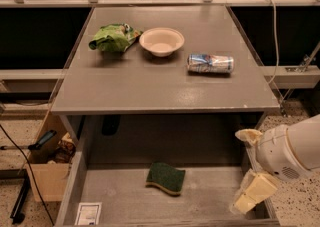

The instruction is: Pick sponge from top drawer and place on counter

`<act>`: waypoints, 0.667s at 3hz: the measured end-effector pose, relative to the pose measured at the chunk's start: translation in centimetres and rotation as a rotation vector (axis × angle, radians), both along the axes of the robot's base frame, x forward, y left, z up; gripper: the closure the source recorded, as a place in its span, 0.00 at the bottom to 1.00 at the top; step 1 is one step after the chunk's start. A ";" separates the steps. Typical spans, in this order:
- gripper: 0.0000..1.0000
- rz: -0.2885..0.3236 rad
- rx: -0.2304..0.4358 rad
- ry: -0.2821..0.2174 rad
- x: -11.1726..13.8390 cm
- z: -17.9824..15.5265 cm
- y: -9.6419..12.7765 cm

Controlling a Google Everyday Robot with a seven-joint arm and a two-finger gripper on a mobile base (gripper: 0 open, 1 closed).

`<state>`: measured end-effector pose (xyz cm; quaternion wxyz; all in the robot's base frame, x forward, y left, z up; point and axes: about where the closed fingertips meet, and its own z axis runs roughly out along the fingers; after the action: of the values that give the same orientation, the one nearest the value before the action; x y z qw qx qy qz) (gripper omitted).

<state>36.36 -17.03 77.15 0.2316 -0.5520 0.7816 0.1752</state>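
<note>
The grey surface (150, 86) fills most of my view, wide and slightly glossy. Under its front edge the top drawer (115, 191) stands pulled out toward me, a shallow grey tray with a white label (88, 214) at its front left corner. Around them I see speckled floor (300, 206) on the right and a cardboard box (49, 183) on the left, below the surface's left edge.

My pincer (251, 165) is low on the right, just off the drawer's right wall and below the surface's front right corner. Its two cream fingers (256, 192) are spread well apart. It holds nothing and touches none of the objects.

Toward the back of the surface, a pale bowl (161, 41) sits near the middle. A crumpled green snack bag (114, 37) lies just to its left, and a can (210, 63) lies on its side nearer the right edge.

The sponge (165, 177) lies flat on the drawer floor, about midway between the side walls and well apart from the pincer. Its dark green face is up and yellow foam shows along its near edge. Its long axis runs roughly left to right, with the right end angled a little toward the front.
</note>
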 end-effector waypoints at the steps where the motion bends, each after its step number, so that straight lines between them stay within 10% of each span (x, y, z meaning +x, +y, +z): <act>1: 0.00 0.000 0.000 0.000 0.0 0.0 0.0; 2: 0.00 -0.039 0.092 0.056 0.1 -3.0 1.8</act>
<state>36.45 -15.22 74.11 0.2382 -0.5201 0.7896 0.2220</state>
